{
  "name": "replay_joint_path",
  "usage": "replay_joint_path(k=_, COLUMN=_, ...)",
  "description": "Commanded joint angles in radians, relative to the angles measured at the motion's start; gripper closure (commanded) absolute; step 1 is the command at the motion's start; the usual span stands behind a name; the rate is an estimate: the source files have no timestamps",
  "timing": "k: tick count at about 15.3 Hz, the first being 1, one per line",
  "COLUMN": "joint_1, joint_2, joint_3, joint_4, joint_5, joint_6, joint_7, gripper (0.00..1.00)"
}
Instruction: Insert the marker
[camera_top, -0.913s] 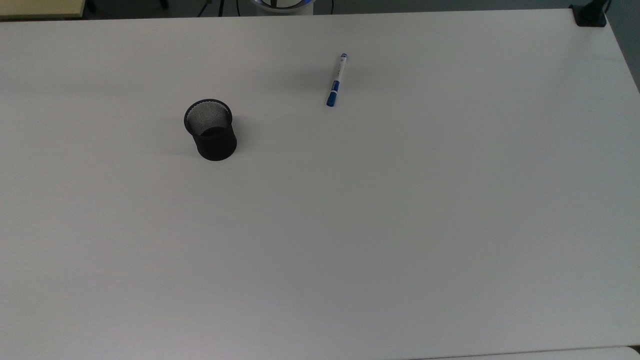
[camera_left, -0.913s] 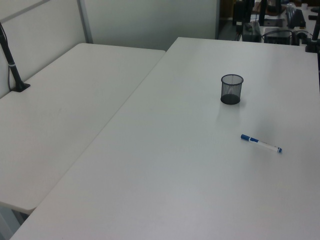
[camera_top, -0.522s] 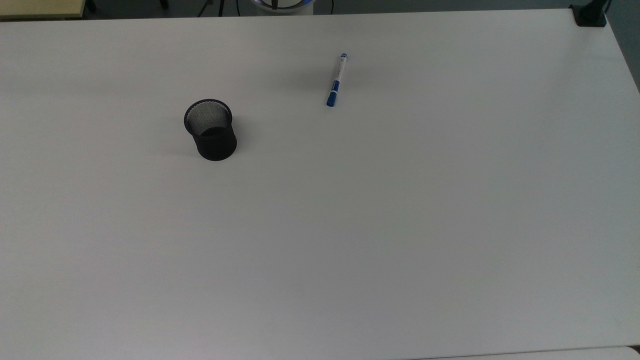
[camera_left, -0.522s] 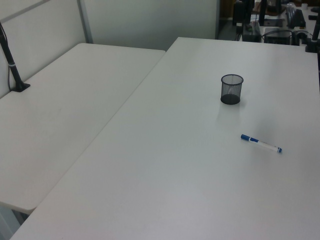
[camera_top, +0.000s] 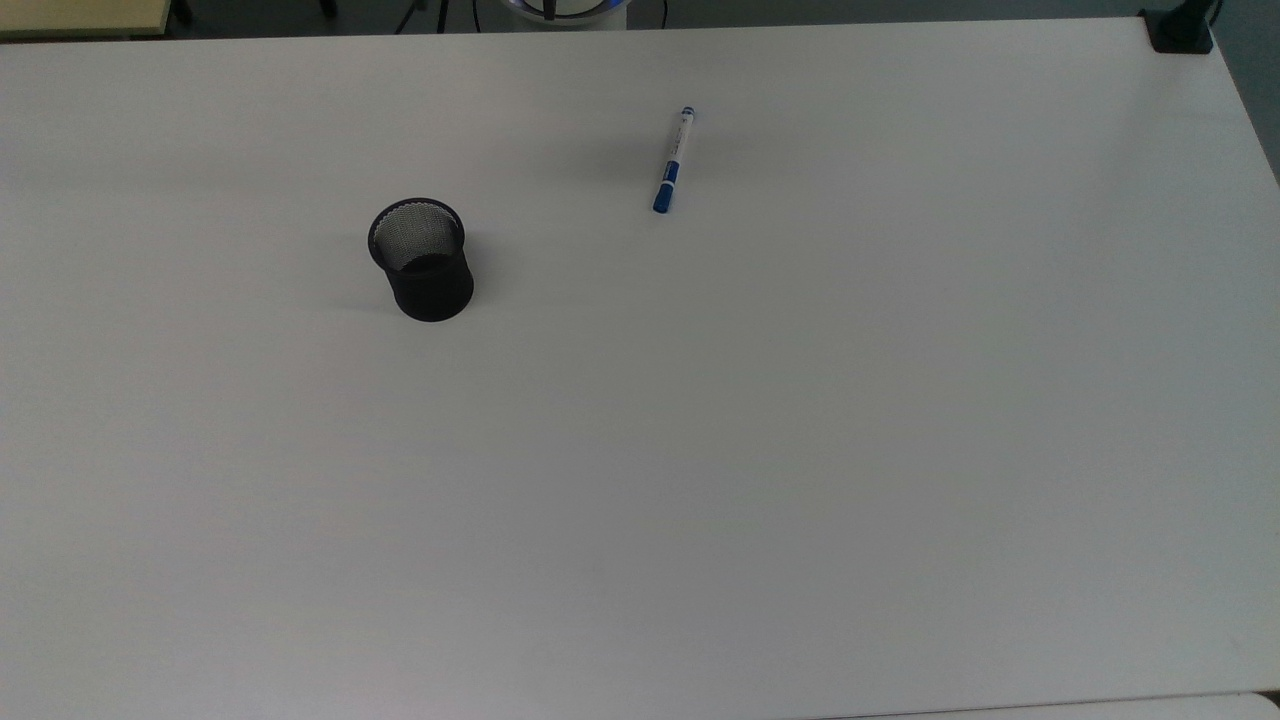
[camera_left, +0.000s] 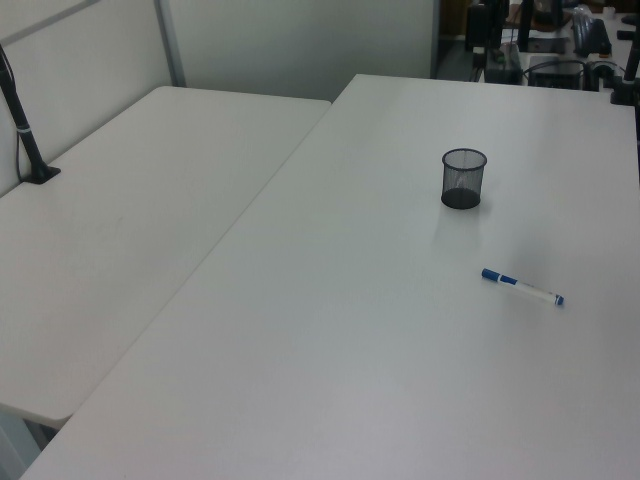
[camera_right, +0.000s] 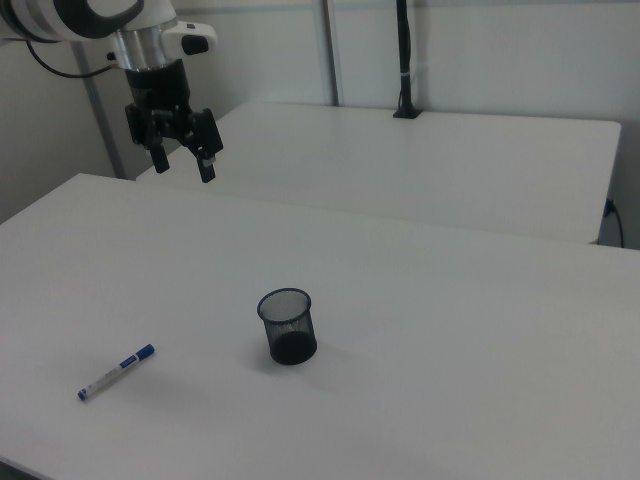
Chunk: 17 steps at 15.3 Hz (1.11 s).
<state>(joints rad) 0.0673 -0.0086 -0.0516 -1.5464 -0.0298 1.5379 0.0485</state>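
**A:** Has anything shifted in the last second?

**B:** Nothing I can find. The marker (camera_top: 674, 160) lies flat on the table (camera_top: 800, 450) exactly where it lay in the earlier top and left views, and the black mesh cup (camera_top: 421, 259) stands upright in the same spot. The two are well apart, the marker toward the top view's right of the cup.

**A:** And the arm?

**B:** In the right view the gripper (camera_right: 183, 163) hangs high above the far edge of the table, fingers spread apart with nothing between them. It is well away from both the marker (camera_right: 116, 372) and the cup (camera_right: 288, 326).

**A:** So where does that leave the task?

**B:** At the very start, I'd judge. No grasp has been made and the cup looks empty. The stillness suggests the arm has not begun its approach.

**A:** What does the first move call for?

**B:** Probably coming down over the white barrel, between the blue cap and the small blue tail. In the left view the marker (camera_left: 522, 287) lies at a slant, so the fingers would likely need turning to close across it. It is slim and round, so it may roll if nudged.
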Motion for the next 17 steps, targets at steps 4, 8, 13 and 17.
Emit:
replay_joint_path(k=4, joint_1=-0.011, joint_2=-0.013, joint_3=0.015, joint_4=-0.077, joint_5=-0.031, joint_6=-0.050, joint_7=-0.325, gripper=0.00)
replay_joint_path(k=8, joint_1=-0.011, joint_2=-0.021, joint_3=0.101, joint_4=-0.233, joint_5=-0.064, joint_6=0.019, joint_7=-0.094, gripper=0.00)
replay_joint_path(k=13, joint_1=-0.009, joint_2=-0.019, joint_3=0.183, joint_4=-0.448, joint_5=-0.061, joint_6=0.270, joint_7=0.195, gripper=0.01)
replay_joint_path(k=17, joint_1=-0.007, joint_2=0.005, joint_3=0.205, joint_4=-0.549, joint_5=-0.022, joint_6=0.387, joint_7=0.237, gripper=0.05)
